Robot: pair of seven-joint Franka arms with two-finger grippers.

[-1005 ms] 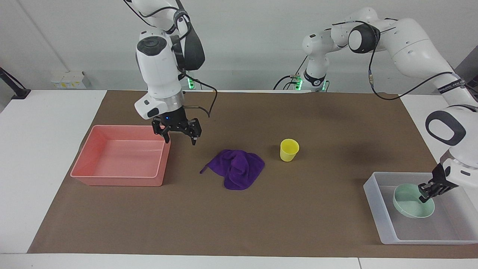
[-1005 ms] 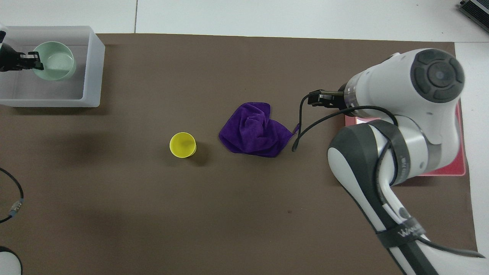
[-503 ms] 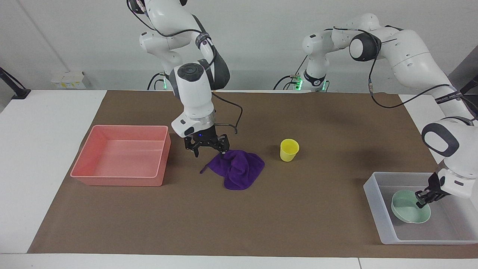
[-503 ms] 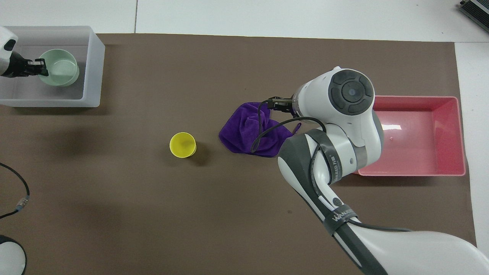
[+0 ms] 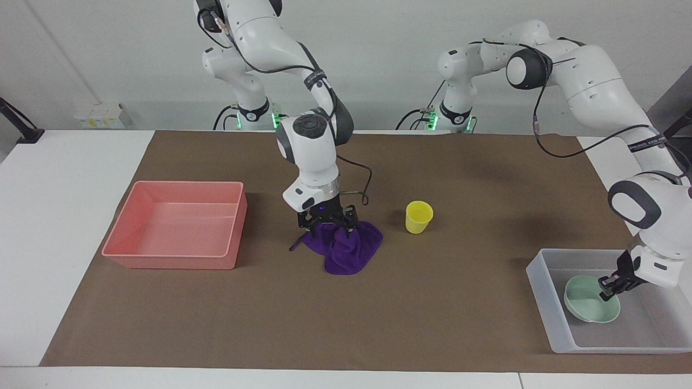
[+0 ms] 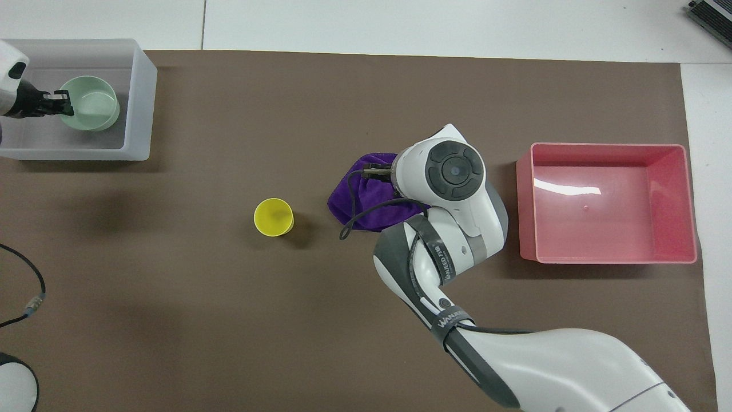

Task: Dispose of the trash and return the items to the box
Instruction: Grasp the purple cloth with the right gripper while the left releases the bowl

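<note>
The purple cloth [image 5: 351,251] lies crumpled mid-table, also in the overhead view [image 6: 354,197]. My right gripper [image 5: 328,229] is open and just above the cloth, its fingertips over the side nearer the pink bin. The yellow cup [image 5: 419,217] stands upright beside the cloth, toward the left arm's end. The mint-green bowl [image 5: 586,303] sits tilted in the translucent tray [image 5: 546,310] at the left arm's end. My left gripper [image 5: 609,288] is shut on the bowl's rim, low inside the tray.
A pink bin [image 5: 167,262] with nothing in it stands at the right arm's end, beside the cloth. A brown mat [image 5: 432,335] covers the table. The right arm's wrist hides part of the cloth in the overhead view.
My right gripper moved from over the pink bin's corner to the cloth and came down toward it. My left gripper lowered the bowl a little in the tray.
</note>
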